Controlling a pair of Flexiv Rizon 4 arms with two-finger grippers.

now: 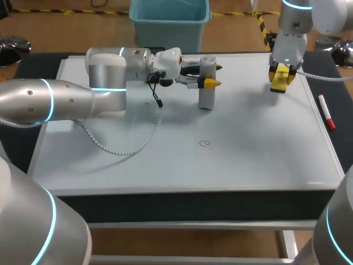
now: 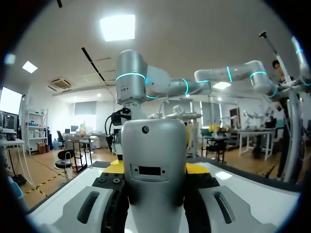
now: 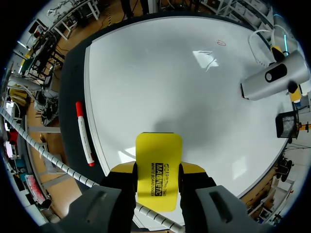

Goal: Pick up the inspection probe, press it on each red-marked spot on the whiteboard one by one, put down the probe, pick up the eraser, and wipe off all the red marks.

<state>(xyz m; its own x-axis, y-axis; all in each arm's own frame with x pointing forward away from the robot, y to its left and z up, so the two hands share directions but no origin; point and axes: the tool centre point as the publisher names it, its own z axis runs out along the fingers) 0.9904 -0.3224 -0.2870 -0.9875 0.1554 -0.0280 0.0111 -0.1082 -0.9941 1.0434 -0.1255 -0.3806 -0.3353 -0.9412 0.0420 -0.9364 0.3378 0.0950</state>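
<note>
The whiteboard (image 1: 248,143) is plain white with one small red mark (image 1: 205,144) near the frame centre. It lies on a desk (image 1: 193,204) with a black edge, and the marker (image 1: 326,112) at the right of the frame has a white barrel with red ends. The inspection probe (image 1: 207,83) is silver-grey with a dark window, the eraser (image 3: 159,150) is bright yellow with black print, and the bin (image 1: 170,22) at the top of the frame is pale blue. The left arm (image 1: 44,102) and right arm (image 1: 295,22) are silver with glowing cyan rings, the left tool (image 2: 154,167) and right tool (image 3: 158,170) are grey and black with yellow tips, and the coiled cable (image 1: 127,144) is white.
</note>
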